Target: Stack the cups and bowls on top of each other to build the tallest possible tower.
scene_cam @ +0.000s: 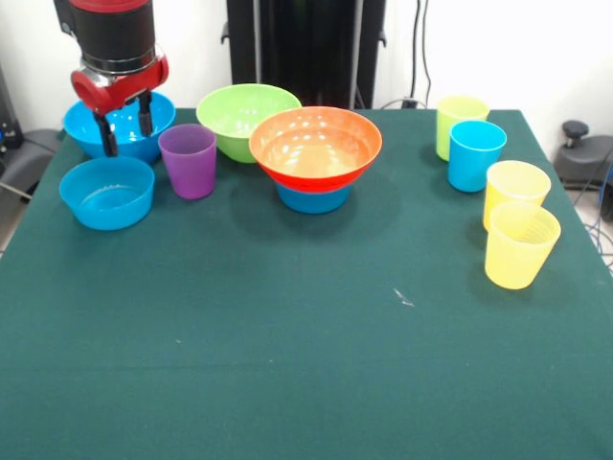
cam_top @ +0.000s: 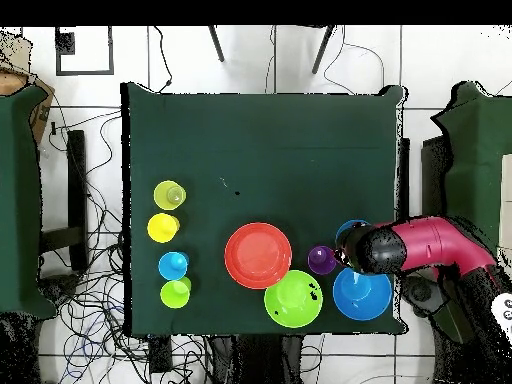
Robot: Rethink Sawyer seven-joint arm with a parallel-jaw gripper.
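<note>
The wide glossy orange plastic bowl (scene_cam: 315, 144) sits mouth up on an upright small blue plastic bowl (scene_cam: 314, 198) near the far middle of the green-covered table (scene_cam: 306, 364); nothing rests in it. The translucent purple plastic tumbler (scene_cam: 189, 160) stands upright on the cloth just beside this pair, apart from it. Behind them stands the lime green glossy bowl (scene_cam: 244, 117). Beyond the purple tumbler, the large blue bowl (scene_cam: 120, 125) lies at the far corner, with a smaller blue bowl (scene_cam: 106, 192) in front of it. The red and black gripper (scene_cam: 124, 123) hangs over the large blue bowl's near rim, its two dark fingers (scene_cam: 103, 134) spread and empty. At the opposite side, well apart, stand the lime green tumbler (scene_cam: 459, 125), the blue tumbler (scene_cam: 475, 154) and two yellow tumblers (scene_cam: 515, 195) (scene_cam: 521, 244), all upright.
</note>
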